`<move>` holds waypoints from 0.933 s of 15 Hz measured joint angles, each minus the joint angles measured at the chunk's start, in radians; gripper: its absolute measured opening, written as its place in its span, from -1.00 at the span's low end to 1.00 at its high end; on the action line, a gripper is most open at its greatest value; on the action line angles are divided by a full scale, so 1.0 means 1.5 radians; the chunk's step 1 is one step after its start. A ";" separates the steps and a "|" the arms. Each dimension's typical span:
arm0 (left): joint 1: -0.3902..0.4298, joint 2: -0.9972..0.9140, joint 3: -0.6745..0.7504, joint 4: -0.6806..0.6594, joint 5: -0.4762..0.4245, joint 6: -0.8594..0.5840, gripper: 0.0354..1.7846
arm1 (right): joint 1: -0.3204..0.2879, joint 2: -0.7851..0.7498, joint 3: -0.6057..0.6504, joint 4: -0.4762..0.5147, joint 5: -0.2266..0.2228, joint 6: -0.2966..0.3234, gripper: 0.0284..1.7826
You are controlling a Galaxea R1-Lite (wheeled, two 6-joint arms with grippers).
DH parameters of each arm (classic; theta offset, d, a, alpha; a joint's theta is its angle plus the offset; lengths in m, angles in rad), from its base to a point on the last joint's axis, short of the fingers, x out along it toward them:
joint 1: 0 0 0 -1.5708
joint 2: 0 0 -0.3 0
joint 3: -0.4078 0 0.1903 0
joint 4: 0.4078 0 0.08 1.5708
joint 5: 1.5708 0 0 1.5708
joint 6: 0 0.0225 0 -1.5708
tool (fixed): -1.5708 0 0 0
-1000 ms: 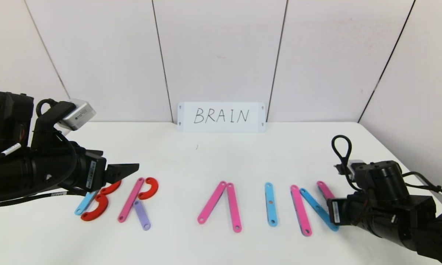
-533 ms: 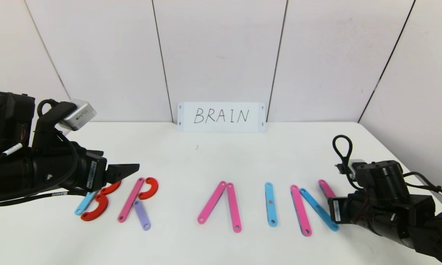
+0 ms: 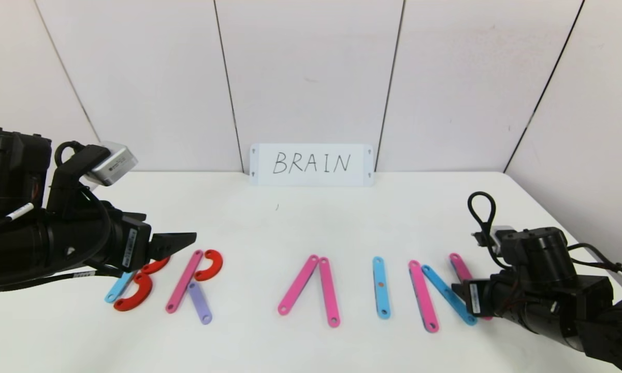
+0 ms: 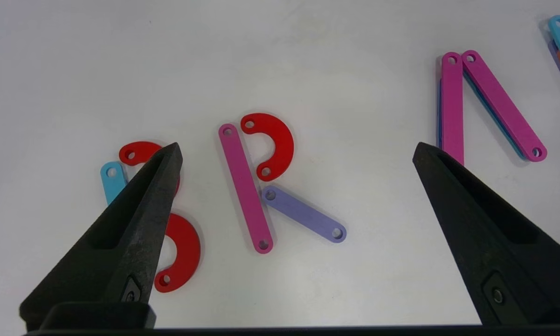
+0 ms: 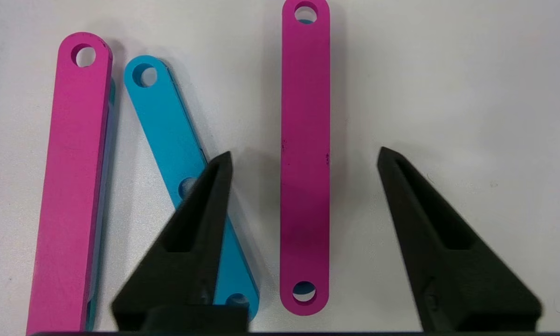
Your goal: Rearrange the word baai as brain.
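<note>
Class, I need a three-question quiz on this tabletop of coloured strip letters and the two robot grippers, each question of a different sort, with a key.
1. True or false: the right gripper is clamped shut on the flat pink holed strip that forms the last stroke of the N.
2. Which letter contains the flat purple holed strip? A) B B) R C) A
3. Fill in: the white card with black handwriting against the wall reads ____.

Key: 1 false, its fingers stand apart on either side of the strip; 2 B; 3 BRAIN.
</note>
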 joint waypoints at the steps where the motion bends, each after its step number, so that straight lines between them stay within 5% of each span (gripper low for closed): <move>1: 0.000 0.000 0.000 0.000 0.000 0.000 0.94 | 0.000 -0.001 -0.001 0.000 -0.002 0.001 0.49; 6: -0.001 0.001 0.001 0.000 0.000 0.000 0.94 | -0.023 -0.024 -0.009 -0.051 -0.011 -0.007 0.94; 12: -0.003 -0.001 -0.001 -0.008 0.001 -0.004 0.94 | -0.023 -0.103 -0.011 -0.056 -0.043 -0.023 0.95; 14: -0.003 -0.013 -0.006 -0.031 0.001 -0.012 0.94 | -0.016 -0.148 -0.033 -0.052 -0.091 -0.047 0.95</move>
